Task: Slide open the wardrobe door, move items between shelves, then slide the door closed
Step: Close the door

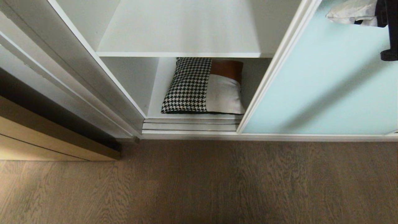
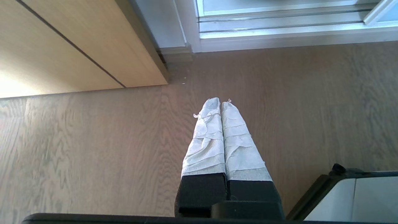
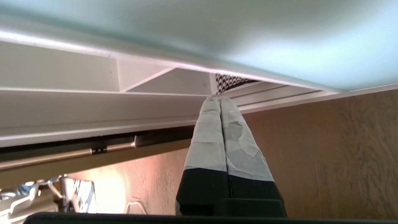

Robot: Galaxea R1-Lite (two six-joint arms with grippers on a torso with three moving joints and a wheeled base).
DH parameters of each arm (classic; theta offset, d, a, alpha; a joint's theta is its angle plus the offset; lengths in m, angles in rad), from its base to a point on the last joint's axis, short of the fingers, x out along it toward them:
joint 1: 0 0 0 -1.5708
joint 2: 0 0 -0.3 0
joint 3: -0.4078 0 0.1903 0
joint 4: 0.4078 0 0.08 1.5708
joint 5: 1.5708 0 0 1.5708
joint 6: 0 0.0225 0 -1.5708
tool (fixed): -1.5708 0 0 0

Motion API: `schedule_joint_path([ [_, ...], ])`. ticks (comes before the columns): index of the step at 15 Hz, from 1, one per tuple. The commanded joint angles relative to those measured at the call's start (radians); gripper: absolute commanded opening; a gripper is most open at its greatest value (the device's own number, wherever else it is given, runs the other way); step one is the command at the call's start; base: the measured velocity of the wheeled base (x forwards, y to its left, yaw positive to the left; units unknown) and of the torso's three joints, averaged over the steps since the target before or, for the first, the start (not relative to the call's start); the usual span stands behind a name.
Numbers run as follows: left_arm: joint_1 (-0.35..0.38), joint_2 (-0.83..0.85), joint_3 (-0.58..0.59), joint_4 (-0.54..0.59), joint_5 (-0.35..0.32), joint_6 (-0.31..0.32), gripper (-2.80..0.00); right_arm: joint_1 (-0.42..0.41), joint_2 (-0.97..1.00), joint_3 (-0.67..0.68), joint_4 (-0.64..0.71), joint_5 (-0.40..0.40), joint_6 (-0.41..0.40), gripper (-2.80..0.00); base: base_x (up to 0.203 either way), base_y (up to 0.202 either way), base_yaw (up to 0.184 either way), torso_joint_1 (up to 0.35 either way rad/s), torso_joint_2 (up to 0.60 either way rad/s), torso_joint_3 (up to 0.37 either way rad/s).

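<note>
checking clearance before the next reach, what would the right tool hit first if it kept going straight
Probably the wardrobe's bottom track by the sliding door's edge, with the cushion just beyond; depth is unclear. The shut right tool points there.

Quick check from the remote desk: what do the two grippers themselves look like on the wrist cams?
Both look alike. The left gripper has two long tapered fingers wrapped in wrinkled whitish tape or cloth, on black bases, with a few frayed bits near the tips. The right gripper has the same whitish-wrapped fingers on black bases; its wrap is partly peeled on one finger. No cables or markings show.

Soft daylight, sharp focus; a diagonal shadow crosses the sliding wardrobe door [image 1: 326, 77], and glare whitens the tan door [image 2: 18, 84].
</note>
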Motion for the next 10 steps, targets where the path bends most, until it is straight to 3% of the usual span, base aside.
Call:
schedule_joint_path([
  [1,0.000,0.001,0.002,0.000,0.000,0.000,-2.80,-0.029,0.003,-0.005,-0.006,0.002,-0.001,-2.80,0.000,0.000,0.000,0.000,0.00,0.000],
  [10,0.000,0.001,0.002,0.000,0.000,0.000,-2.80,-0.095,0.103,-0.005,-0.110,-0.005,-0.011,-2.80,0.000,0.000,0.000,0.000,0.00,0.000],
])
